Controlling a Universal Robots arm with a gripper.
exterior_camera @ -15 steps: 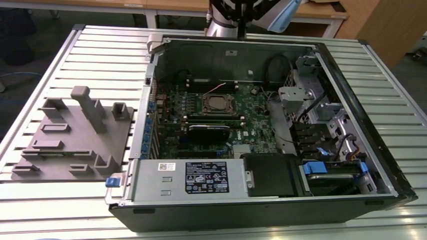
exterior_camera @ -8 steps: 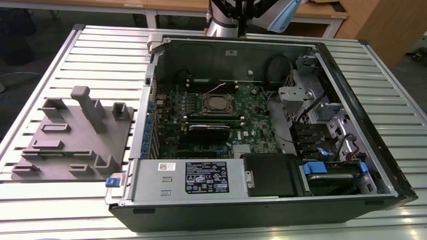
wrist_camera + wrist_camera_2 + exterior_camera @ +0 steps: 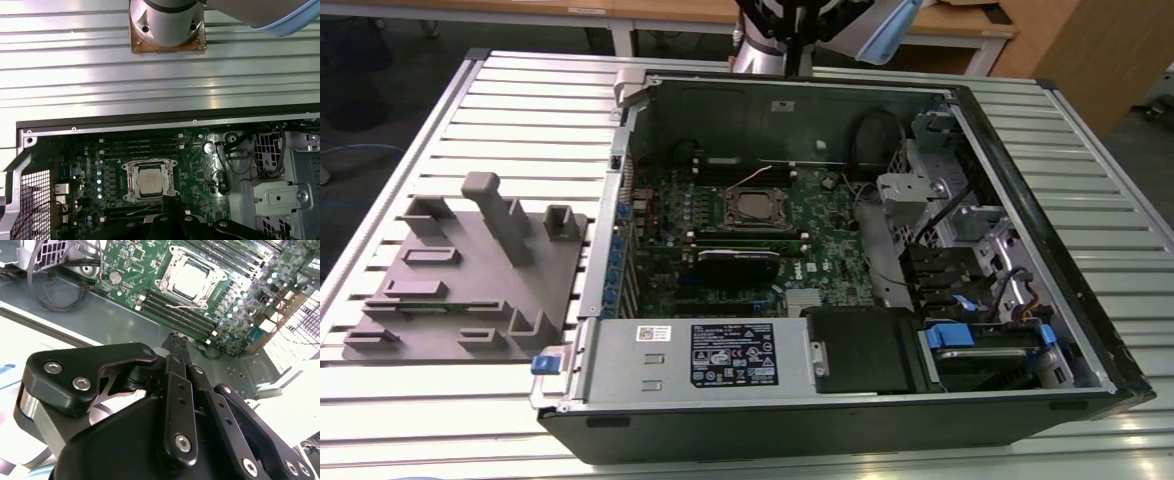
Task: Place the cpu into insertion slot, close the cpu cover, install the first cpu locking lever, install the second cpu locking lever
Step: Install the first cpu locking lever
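A robotics lab: ribbed aluminium bench (image 3: 454,110), opened computer tower (image 3: 827,425), grey fixture block (image 3: 467,270), wooden desks (image 3: 667,10) behind.

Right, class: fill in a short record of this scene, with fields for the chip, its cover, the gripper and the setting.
cpu: sits in the insertion slot, silver top showing
cpu cover: appears lowered, framing the chip
gripper: shut, holding nothing, apart from the slot
setting: open computer case on a slatted table, grey fixture at the exterior view's left
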